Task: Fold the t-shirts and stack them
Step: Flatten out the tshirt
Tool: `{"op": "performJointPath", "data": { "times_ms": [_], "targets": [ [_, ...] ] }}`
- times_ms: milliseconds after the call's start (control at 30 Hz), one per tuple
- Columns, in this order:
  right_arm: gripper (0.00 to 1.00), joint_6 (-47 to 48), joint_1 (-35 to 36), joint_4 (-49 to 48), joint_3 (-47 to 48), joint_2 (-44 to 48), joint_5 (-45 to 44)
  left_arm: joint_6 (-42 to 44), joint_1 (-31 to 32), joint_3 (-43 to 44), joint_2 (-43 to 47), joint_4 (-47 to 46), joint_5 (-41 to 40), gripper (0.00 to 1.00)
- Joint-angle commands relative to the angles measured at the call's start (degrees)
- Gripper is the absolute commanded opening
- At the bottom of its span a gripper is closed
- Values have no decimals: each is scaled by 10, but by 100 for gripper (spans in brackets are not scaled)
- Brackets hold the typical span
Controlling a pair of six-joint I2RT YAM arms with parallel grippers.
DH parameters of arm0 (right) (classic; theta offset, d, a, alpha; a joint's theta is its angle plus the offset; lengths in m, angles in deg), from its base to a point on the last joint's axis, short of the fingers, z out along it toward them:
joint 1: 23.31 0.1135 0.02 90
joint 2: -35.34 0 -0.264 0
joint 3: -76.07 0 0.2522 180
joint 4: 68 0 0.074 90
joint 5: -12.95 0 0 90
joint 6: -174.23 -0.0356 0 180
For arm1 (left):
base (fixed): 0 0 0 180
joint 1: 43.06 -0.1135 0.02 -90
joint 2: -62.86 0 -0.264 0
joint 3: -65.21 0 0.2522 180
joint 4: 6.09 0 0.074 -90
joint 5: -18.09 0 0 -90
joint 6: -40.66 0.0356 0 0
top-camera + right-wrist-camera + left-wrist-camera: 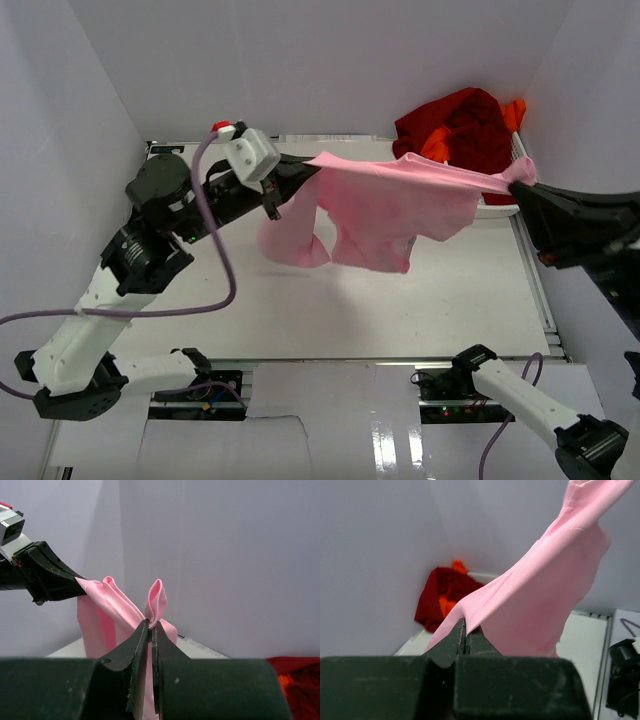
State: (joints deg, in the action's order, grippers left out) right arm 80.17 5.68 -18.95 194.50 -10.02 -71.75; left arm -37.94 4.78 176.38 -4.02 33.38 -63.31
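- The left gripper (pixel 314 167) is clenched on one edge of the light pink t-shirt (pixel 385 215), its jaws pressed together with the cloth pinched at their tips.
- The right gripper (pixel 526 186) is clamped on the opposite end, and a bunched fold pokes up past its tips.
- The pink shirt hangs in the air between the two grippers. Its top edge is pulled taut and the rest droops in loose folds toward the far half of the white table (pixel 400 310).
- The dark red t-shirt (pixel 460 125) is heaped at the far right corner.
- The bright orange t-shirt (pixel 436 148) shows around its edges.
- Both lie piled on the white mesh basket (pixel 497 210), just beyond the right gripper.
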Motion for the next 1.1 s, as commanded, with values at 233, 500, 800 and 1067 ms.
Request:
{"op": "performJointPath", "data": {
  "times_ms": [233, 500, 800, 1067],
  "targets": [
    [8, 14, -6, -26, -15, -40, -75, -33, -10, -110, -36, -27, -30, 0],
    [8, -36, -6, 13, -140, -139, -59, -110, -10, -310, -84, -195, 58, 0],
    [8, -27, -12, -36, -231, -241, -86, -132, -28, -394, -154, -311, 67, 0],
    [8, -18, -88, -62, -164, -403, -27, -139, -128, -296, -288, -324, 145, 0]
  ]
}}
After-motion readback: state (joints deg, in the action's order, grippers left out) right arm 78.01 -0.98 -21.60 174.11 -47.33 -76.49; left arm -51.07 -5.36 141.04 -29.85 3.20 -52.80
